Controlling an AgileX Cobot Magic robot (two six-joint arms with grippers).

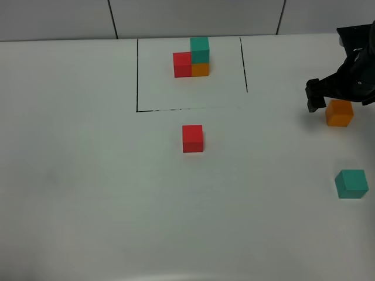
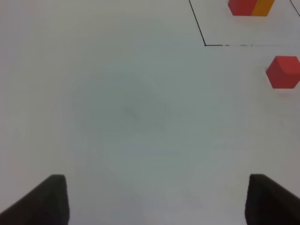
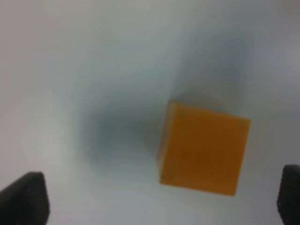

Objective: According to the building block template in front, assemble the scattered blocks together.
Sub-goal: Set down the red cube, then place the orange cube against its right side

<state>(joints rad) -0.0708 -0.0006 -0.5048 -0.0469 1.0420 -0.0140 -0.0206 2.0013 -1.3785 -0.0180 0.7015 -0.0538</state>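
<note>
The building block template (image 1: 191, 58) is a red, orange and teal cluster inside the black outline at the back. Its red and orange cubes (image 2: 251, 7) show at the edge of the left wrist view. The scattered blocks are a red cube (image 1: 193, 139) (image 2: 283, 71) mid-table, an orange cube (image 1: 339, 113) (image 3: 204, 150) at the right, and a teal cube (image 1: 351, 184) nearer the front right. My right gripper (image 1: 333, 96) (image 3: 157, 199) hangs open just over the orange cube, which sits off-centre between the fingers. My left gripper (image 2: 159, 199) is open over bare table, out of the high view.
A black outline (image 1: 137, 76) marks a rectangle around the template on the white table (image 1: 88, 175). The table's back edge meets a tiled wall (image 1: 193, 17). The orange and teal cubes lie close to the right edge of the high view.
</note>
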